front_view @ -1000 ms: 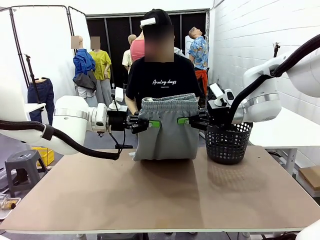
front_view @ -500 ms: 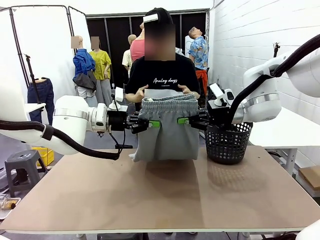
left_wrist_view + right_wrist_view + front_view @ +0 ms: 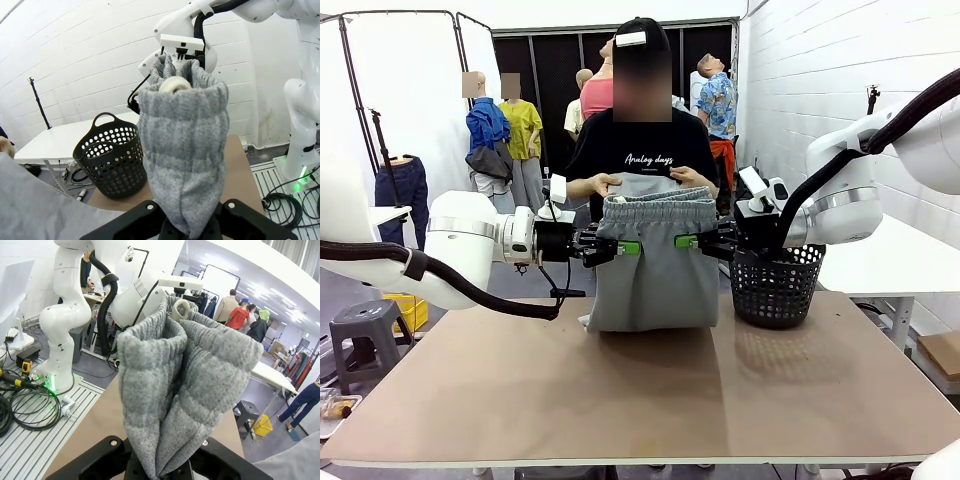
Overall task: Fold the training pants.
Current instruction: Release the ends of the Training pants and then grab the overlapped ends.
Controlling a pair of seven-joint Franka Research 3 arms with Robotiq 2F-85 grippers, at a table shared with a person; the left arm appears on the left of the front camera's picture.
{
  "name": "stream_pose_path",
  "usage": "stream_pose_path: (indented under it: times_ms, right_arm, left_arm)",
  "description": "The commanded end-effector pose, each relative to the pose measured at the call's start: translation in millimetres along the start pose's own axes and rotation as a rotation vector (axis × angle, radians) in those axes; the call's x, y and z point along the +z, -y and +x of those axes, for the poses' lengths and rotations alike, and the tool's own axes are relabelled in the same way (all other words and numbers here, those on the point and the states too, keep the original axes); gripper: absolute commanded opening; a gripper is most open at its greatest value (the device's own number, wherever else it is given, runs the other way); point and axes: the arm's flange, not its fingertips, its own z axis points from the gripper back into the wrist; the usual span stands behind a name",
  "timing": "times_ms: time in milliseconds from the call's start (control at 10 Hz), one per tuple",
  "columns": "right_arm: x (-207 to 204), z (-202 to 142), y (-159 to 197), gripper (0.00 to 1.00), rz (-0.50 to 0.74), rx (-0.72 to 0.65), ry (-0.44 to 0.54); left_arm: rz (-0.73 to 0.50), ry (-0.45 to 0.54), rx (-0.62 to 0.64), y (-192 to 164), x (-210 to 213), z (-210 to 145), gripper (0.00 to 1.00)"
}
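The light grey training pants [image 3: 653,270] hang between my two grippers above the far side of the table, waistband on top and lower end resting on the tabletop. My left gripper [image 3: 626,247] is shut on the waistband's left side. My right gripper [image 3: 684,241] is shut on its right side. In the left wrist view the gathered waistband [image 3: 183,150] rises from between the shut fingers; the right wrist view shows the waistband [image 3: 180,395] pinched the same way. The person's hands [image 3: 603,184] hold the pants' upper edge behind the waistband.
A black mesh basket [image 3: 776,285] stands on the table right of the pants, just below my right gripper. The brown tabletop [image 3: 640,400] stretches toward me. The person stands at the far edge. A grey stool [image 3: 365,335] sits off the table's left.
The person's hands rose from behind the pants and took hold of the upper edge, lifting a back layer. Both grippers stayed where they were, still shut on the waistband.
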Motion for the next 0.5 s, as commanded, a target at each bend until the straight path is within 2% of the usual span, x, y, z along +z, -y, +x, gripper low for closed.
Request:
stream_pose_path:
  times_ms: [0, 400]
  right_arm:
    - [0.2, -0.5, -2.8, 0.0, 0.007, 0.009, 0.013]
    - [0.2, -0.5, -2.8, 0.0, 0.007, 0.009, 0.013]
  left_arm:
    - [0.004, 0.004, -0.01, 1.1, -1.1, 3.6, 0.0]
    - [0.004, 0.004, -0.01, 1.1, -1.1, 3.6, 0.0]
